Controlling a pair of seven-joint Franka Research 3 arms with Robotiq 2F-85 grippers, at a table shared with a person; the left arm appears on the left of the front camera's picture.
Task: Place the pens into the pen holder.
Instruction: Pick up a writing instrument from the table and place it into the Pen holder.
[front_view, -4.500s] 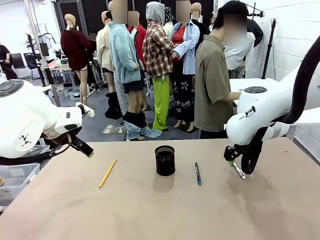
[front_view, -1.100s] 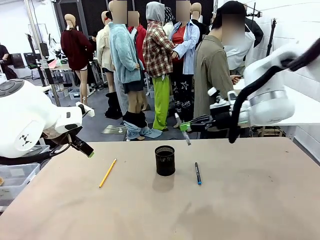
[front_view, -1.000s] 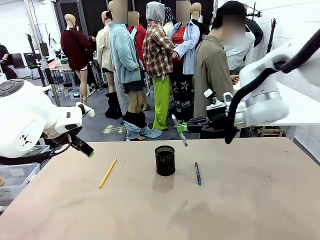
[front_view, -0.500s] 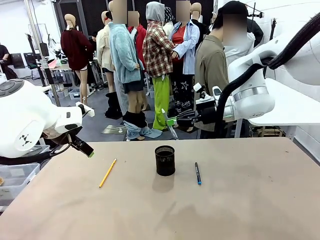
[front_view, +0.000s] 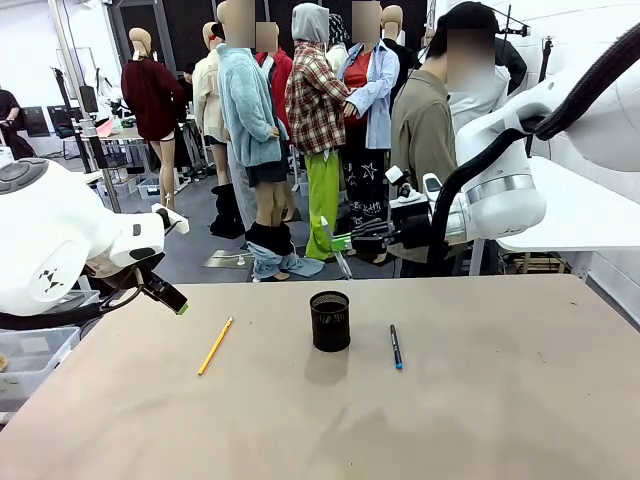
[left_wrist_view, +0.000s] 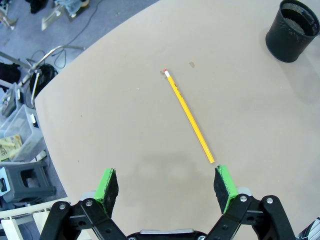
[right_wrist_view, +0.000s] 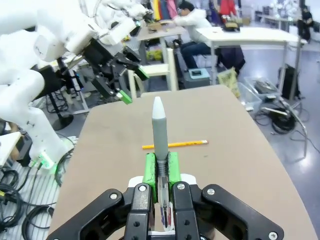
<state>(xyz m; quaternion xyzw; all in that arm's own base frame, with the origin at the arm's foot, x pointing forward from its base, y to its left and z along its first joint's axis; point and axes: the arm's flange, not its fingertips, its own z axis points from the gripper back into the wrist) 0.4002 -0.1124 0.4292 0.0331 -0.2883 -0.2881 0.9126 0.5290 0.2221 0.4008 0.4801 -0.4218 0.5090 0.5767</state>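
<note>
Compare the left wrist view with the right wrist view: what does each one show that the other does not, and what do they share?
Left wrist view: the black pen holder standing on the table. Right wrist view: the right gripper shut on the grey pen. Both: the yellow pencil lying flat and the open left gripper.

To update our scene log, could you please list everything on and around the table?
table: one, tan, bearing the rest
pen holder: one, black mesh, upright near table centre
pencil: one, yellow, lying left of the holder
blue-tipped pen: one, dark, lying right of the holder
grey pen: one, whitish-grey, clamped in the right gripper
left gripper: one, green pads, open, above the pencil's end
right gripper: one, shut on the grey pen, raised over the table
</note>
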